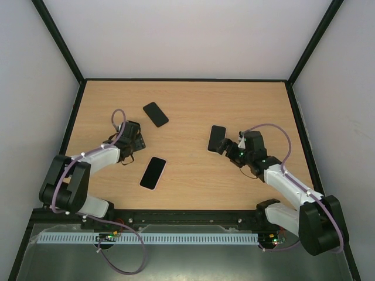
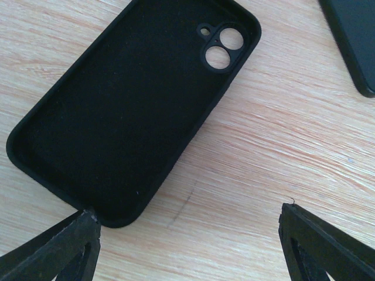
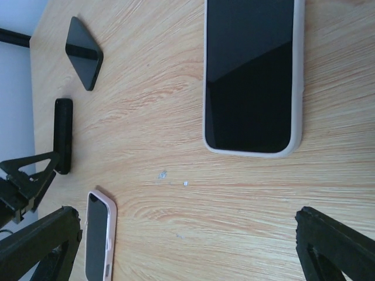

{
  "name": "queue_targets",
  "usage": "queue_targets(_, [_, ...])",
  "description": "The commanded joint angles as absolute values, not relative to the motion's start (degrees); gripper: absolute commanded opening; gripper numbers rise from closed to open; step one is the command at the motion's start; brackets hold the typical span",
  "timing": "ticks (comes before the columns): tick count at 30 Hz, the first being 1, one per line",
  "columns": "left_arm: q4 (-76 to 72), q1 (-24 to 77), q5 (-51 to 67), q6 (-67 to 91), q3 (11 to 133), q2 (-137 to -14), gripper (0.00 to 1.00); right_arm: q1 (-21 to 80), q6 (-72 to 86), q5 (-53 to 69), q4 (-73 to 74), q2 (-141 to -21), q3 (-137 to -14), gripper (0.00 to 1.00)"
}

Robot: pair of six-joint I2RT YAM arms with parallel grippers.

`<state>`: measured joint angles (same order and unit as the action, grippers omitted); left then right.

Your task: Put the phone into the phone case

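An empty black phone case lies open side up on the wooden table, its camera cut-out at the far end. My left gripper is open just short of it, and its left fingertip is at the case's near corner. Seen from above, the left gripper covers most of the case. A phone with a dark screen and a pale rim lies flat beyond my right gripper, which is open with only bare table between the fingers. From above, this phone is right beside the right gripper.
Mid-table near the front lies a second phone in a pale pink case, also in the right wrist view. A flat black slab, phone or case, lies farther back. Black-framed walls enclose the table.
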<state>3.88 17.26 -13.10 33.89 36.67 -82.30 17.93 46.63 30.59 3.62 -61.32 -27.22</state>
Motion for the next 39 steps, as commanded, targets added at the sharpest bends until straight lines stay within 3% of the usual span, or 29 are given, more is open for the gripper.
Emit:
queue_targets(1, [2.62,15.29,-12.33,30.62,39.1,-84.76,0.76,19.38,48.35,29.6,1.37,-60.79,-26.25,0.98])
queue_targets(6, [1.65,14.29,-11.95,29.43,40.28,-87.05,0.65,19.86,48.18,29.53,1.41,-61.02,-26.46,0.98])
queue_targets(11, [1.31,14.33,-12.72,27.36,41.48,-91.19,0.61,20.04,48.24,29.61,1.67,-60.5,-26.52,0.98])
queue_targets(19, [3.02,14.3,-13.52,26.46,43.3,-94.82,0.22,20.07,46.76,29.54,3.5,-60.58,-26.96,0.98])
queue_targets(25, [4.57,14.72,-10.77,26.95,43.0,-90.85,0.04,20.15,47.33,29.38,3.43,-59.72,-26.74,0.97])
queue_targets(39, [11.21,22.42,-2.83,32.21,40.83,-74.87,0.02,20.13,48.93,28.75,5.27,-56.53,-26.15,0.98])
